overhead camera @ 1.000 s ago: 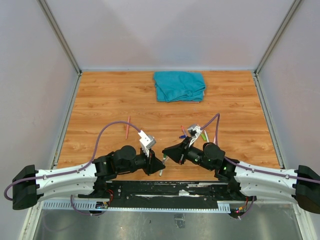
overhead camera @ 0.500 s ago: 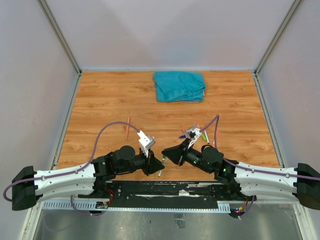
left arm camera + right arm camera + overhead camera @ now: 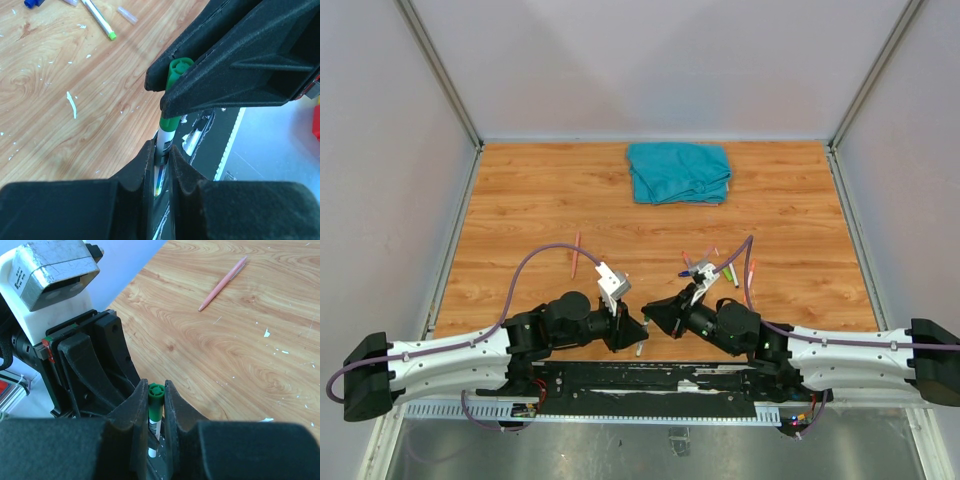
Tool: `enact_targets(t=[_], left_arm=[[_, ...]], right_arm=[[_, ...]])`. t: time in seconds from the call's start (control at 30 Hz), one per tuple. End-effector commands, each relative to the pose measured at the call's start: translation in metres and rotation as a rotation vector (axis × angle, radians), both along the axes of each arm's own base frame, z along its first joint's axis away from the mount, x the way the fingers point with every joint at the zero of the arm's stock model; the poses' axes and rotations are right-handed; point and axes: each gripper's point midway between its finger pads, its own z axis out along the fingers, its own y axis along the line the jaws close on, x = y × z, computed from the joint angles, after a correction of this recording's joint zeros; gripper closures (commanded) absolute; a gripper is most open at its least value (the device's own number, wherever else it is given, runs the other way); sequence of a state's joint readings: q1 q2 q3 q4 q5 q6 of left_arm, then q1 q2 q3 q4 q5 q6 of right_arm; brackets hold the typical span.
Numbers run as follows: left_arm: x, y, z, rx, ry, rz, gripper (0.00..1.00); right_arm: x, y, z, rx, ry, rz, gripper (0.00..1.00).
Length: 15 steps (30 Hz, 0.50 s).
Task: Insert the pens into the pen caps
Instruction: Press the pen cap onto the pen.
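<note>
My right arm has slid left and nearer, pressing the green cap (image 3: 176, 70) against the green pen (image 3: 166, 135); the left arm has barely shifted. The two meet over the bench's (image 3: 520, 200) near edge, about centre. The left claw (image 3: 161, 150) is pinched almost closed on the pen's barrel, the right claw (image 3: 156, 390) likewise on the cap. I judge the cap seated or nearly so. The loose pens (image 3: 718, 268) wait just beyond, right of centre.

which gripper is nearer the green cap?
Right. The right gripper is shut on the green cap; the left gripper is shut on the pen barrel, just short of the cap.
</note>
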<state>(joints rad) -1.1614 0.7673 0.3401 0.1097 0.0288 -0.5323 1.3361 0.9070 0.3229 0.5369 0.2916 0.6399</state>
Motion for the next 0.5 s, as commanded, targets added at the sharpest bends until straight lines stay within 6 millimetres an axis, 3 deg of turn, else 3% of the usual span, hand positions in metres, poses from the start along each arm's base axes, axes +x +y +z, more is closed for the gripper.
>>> enact_targets(t=[0.0, 0.2, 0.47], left_arm=[[0.048, 0.018, 0.239, -0.718, -0.311, 0.265, 0.99], [0.047, 0.015, 0.221, -0.665, -0.291, 0.256, 1.00], [0.037, 0.004, 0.169, -0.541, -0.240, 0.177, 0.99]], right_arm=[[-0.086, -0.061, -0.152, -0.553, 0.216, 0.326, 0.99], [-0.073, -0.052, -0.121, -0.481, 0.156, 0.277, 0.99], [-0.022, -0.036, -0.029, -0.317, -0.032, 0.083, 0.98]])
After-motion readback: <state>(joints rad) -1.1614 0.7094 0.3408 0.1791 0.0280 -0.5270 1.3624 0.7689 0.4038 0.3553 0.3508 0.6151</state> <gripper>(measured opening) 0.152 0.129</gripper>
